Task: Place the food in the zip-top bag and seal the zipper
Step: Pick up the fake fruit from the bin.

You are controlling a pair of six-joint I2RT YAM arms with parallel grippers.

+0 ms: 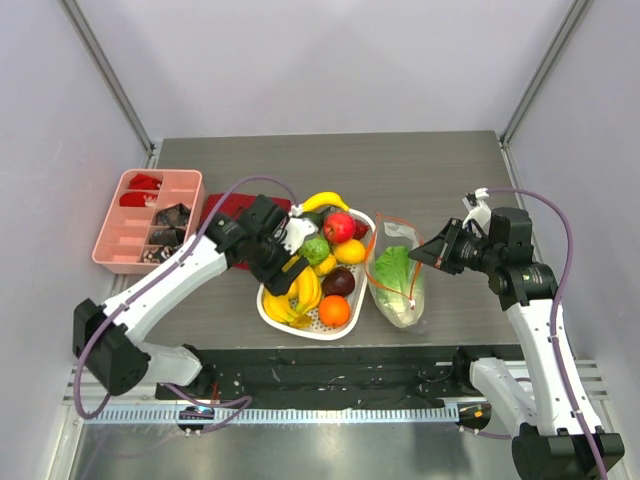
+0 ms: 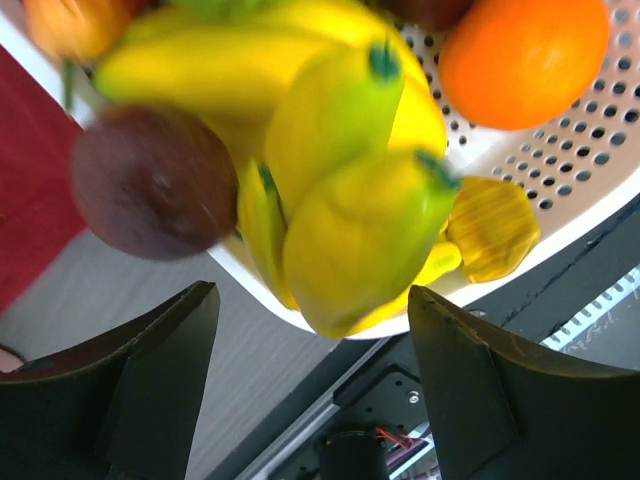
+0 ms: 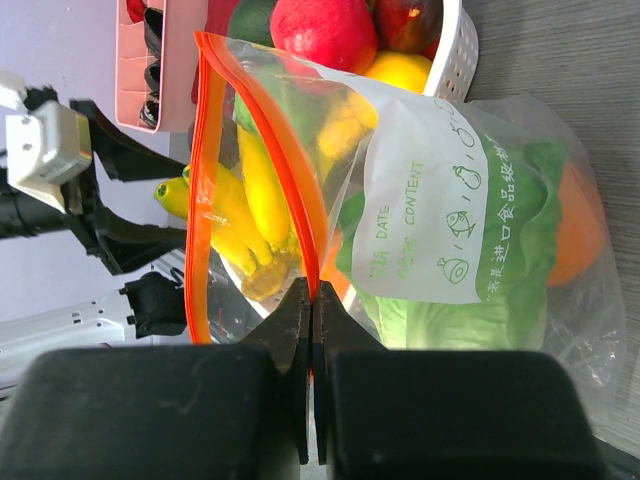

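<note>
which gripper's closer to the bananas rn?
Left. The left gripper hovers right over the bananas in the basket; the right gripper is across the zip-top bag, shut on its zipper.

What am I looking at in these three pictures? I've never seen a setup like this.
Two white robot arms are bolted at the near edge of a table. The overhead picture looks down on both. The other two come from a camera on each wrist, so the dark shapes at their lower edge are that arm's own two-finger tool. On the table are a white basket of toy food, a pink tray, a dark red cloth and a clear zip-top bag with a cabbage already inside. The left tool is open, just in front of the bananas. The right tool is shut on the bag's orange zipper edge, and the bag's mouth is open.
</note>
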